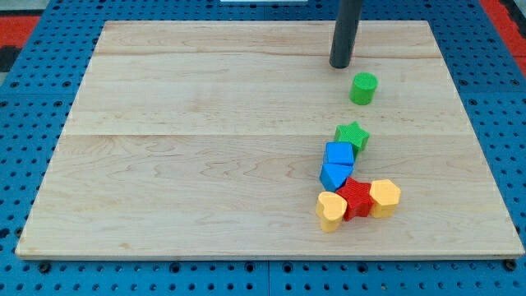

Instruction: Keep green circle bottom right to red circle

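Wooden board point(205, 148) fills most of the frame, pale planks on a blue pegboard surround point(33, 99). No gripper or fingers on this rig, so nothing to open or close; only a dark rod coming down from the upper right, my tip point(340, 66) resting on the board.

Cluster, lower right: green star point(352, 136) on top, blue cube point(339, 154) and a second blue block point(334, 174) below it, then a red block point(357, 198), shape unclear, flanked by a yellow heart point(330, 210) and a yellow hexagon-like block point(385, 197).

Green circle point(363, 88): short ribbed cylinder, upright, alone in the upper right, just below and right of my tip, not touching, well above the red block.

Step, as I judge it: approach, push not begun. Next move likely needs the tip behind the cylinder's upper side, driving it down the right edge past the cluster to the red block's lower right.
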Tool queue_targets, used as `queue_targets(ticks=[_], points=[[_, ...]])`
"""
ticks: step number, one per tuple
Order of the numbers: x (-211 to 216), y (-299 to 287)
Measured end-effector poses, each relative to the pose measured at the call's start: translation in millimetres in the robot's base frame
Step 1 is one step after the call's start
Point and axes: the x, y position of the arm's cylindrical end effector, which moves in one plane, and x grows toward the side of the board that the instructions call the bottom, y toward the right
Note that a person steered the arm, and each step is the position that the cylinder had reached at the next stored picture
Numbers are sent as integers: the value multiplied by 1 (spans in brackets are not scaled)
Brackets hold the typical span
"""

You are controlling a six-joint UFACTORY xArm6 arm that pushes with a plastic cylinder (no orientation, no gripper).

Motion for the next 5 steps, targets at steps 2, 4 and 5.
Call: queue_targets(ticks=[2, 4, 5], points=[[-41, -45], [-59, -9], [8, -41]])
